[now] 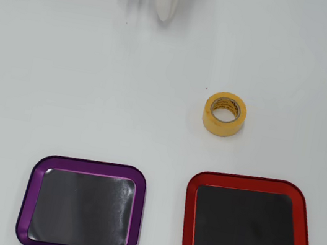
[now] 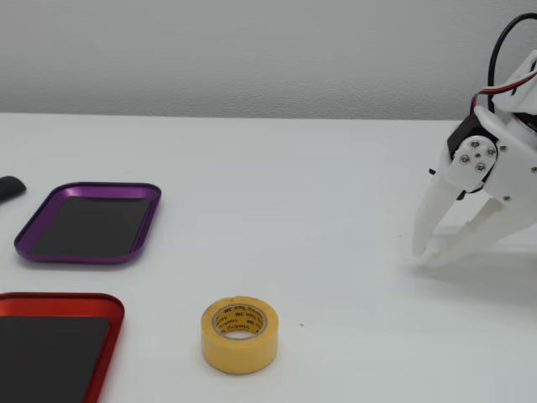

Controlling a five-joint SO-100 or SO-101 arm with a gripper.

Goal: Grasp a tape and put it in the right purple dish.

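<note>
Pincer waiting, tape not yet grasped

The pincer (image 2: pixel 426 254) hangs empty with its tips closed together, well away from the tape (image 2: pixel 239 334), which sits flat on the worktop (image 2: pixel 319 185). It should drop one finger into the roll's hole and the other outside its wall, then squeeze. Farther off, the purple dish (image 2: pixel 92 222) and red tray (image 2: pixel 54 344) both lie empty.

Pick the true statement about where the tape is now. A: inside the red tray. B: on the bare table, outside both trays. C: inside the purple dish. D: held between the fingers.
B: the tape sits on the white table, clear of the purple dish, the red tray and the gripper.
</note>
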